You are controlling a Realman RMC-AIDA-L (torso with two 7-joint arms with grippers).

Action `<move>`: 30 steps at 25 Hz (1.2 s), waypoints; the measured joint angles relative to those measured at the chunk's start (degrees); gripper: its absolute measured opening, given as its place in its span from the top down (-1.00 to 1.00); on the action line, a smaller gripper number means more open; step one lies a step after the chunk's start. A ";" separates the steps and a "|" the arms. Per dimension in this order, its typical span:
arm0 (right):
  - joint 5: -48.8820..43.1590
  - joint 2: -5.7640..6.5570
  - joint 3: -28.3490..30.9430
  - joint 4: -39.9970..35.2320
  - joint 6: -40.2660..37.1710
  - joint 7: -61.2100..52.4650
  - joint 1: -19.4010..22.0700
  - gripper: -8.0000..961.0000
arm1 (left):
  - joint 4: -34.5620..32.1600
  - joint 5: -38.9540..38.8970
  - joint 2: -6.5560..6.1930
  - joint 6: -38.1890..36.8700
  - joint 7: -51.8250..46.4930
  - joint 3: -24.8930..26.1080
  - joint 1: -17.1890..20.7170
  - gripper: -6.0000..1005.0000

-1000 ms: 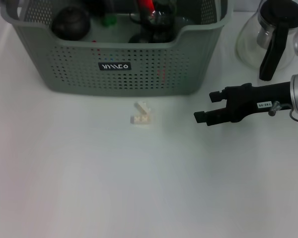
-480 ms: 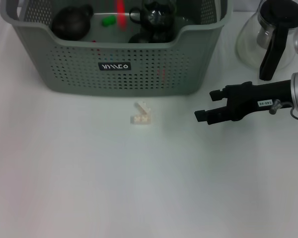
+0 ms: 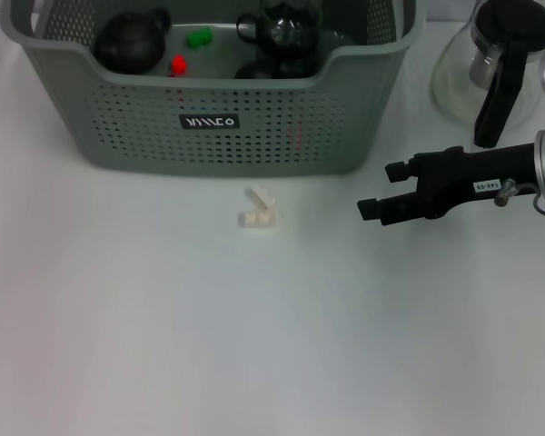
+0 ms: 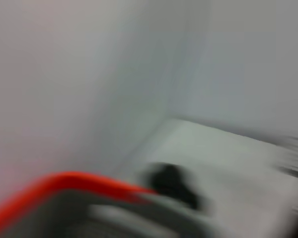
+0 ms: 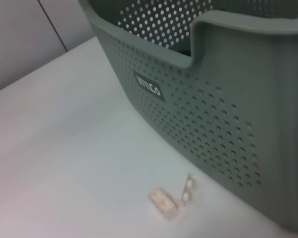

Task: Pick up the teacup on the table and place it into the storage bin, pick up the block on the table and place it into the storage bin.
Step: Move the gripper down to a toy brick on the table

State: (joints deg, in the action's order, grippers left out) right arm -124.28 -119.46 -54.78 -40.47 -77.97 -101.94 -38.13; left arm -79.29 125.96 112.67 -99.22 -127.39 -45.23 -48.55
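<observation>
The grey-green storage bin [image 3: 118,118] stands at the back of the table and fills much of the right wrist view [image 5: 228,99]. Inside it sit a dark teacup-like vessel with a handle [image 3: 286,25], a black round pot [image 3: 130,41], a green piece [image 3: 198,38] and a red piece [image 3: 177,65]. No teacup shows on the table itself. A small white block [image 3: 259,210] lies on the table just in front of the bin [image 5: 172,199]. My right gripper [image 3: 380,191] hovers open to the block's right, holding nothing. My left gripper is out of view.
A glass coffee pot with a black handle [image 3: 495,64] stands at the back right, behind my right arm. The bin carries a black label [image 3: 210,121]. White tabletop stretches in front of and to the left of the block.
A red blur above the bin has left the head view, and a red piece now lies in the bin. My right gripper stayed where it was. The white block has not moved.
</observation>
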 joint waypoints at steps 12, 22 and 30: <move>0.00 0.02 0.07 0.23 0.87 0.01 0.27 -0.96 | -11.07 5.34 10.89 -16.88 -0.13 -21.30 11.88 -0.89; -3.31 -0.07 -0.06 -0.21 -0.88 0.44 -0.27 -0.96 | -2.88 16.08 11.64 -0.04 -13.99 -35.96 13.03 -0.89; -4.21 0.41 -2.91 -4.69 -8.69 0.90 0.16 -0.96 | 1.23 21.04 11.67 7.40 -26.50 -39.80 12.10 -0.89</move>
State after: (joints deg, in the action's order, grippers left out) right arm -128.49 -119.05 -57.70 -45.16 -86.66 -101.04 -37.98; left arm -78.06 147.00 124.34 -91.83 -153.89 -85.03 -36.45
